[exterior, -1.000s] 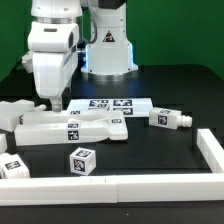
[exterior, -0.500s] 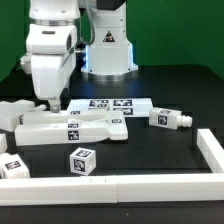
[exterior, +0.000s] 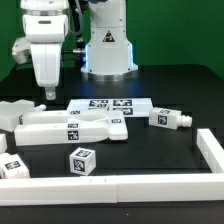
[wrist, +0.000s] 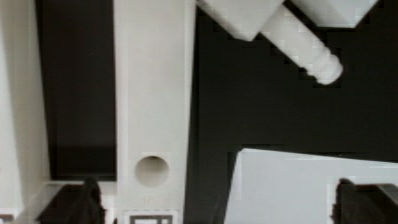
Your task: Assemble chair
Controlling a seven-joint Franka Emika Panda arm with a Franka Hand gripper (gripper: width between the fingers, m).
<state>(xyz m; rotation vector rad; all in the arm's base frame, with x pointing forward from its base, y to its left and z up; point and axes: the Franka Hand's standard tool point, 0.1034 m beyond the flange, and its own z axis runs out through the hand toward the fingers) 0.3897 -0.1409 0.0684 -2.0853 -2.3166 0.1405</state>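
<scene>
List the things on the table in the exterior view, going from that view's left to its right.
Angled white chair piece → tagged cube → short peg piece → raised white rail. Left out: the long slab and the marker board, which span too wide to place.

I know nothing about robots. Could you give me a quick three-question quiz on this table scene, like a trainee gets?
1. True or false: the two-finger gripper is holding a white plastic chair piece.
2. Which lies farthest toward the exterior view's right? A) the tagged white cube B) the short white peg-ended piece C) the gripper
3. Fill in: in the wrist view, the long white plastic bar has a round ____ in it.
Key: 1 false; 2 B; 3 hole.
</scene>
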